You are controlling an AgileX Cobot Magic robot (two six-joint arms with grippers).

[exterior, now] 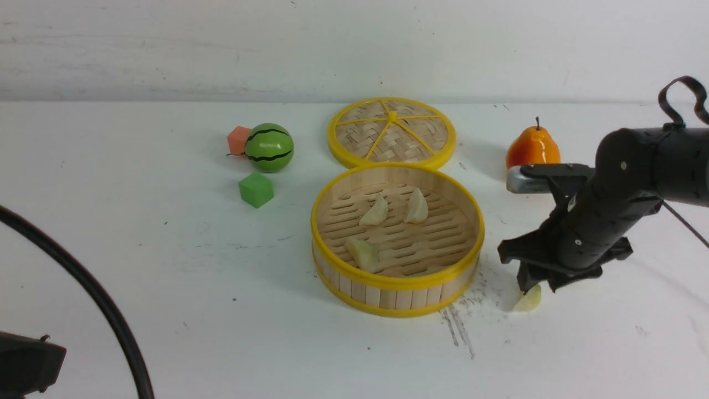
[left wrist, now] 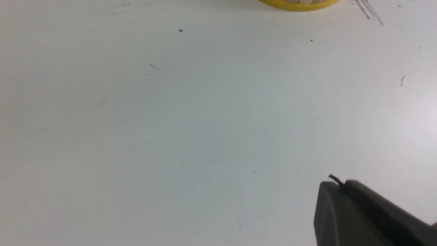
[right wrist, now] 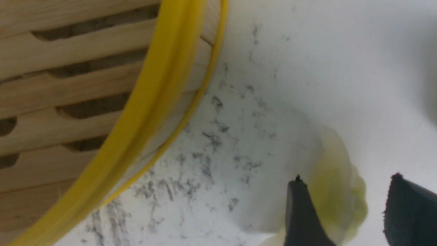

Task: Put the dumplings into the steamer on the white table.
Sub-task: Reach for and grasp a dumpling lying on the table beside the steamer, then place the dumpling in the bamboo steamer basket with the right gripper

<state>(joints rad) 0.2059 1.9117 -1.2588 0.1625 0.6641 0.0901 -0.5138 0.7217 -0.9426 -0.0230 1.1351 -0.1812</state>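
Note:
The round bamboo steamer (exterior: pixel 399 284) stands mid-table with three dumplings on its slatted floor: two at the back (exterior: pixel 375 211) (exterior: pixel 416 206) and one near the front left (exterior: pixel 363 253). Another pale yellowish-green dumpling (exterior: pixel 529 300) lies on the white table (exterior: pixel 221 310) just right of the steamer. My right gripper (exterior: pixel 534 285) reaches down over it, open. In the right wrist view the dumpling (right wrist: pixel 336 181) sits between the fingers, one finger against it and the other apart, with the steamer rim (right wrist: pixel 153 102) close by. My left gripper (left wrist: pixel 336 182) is shut and empty over bare table.
The woven lid (exterior: pixel 391 132) lies flat behind the steamer. An orange pear (exterior: pixel 533 147) stands at back right, behind my right arm. A watermelon ball (exterior: pixel 269 147), an orange-red block (exterior: pixel 238 139) and a green cube (exterior: pixel 256 189) sit at back left. A black cable (exterior: pixel 83 282) arcs across the front left.

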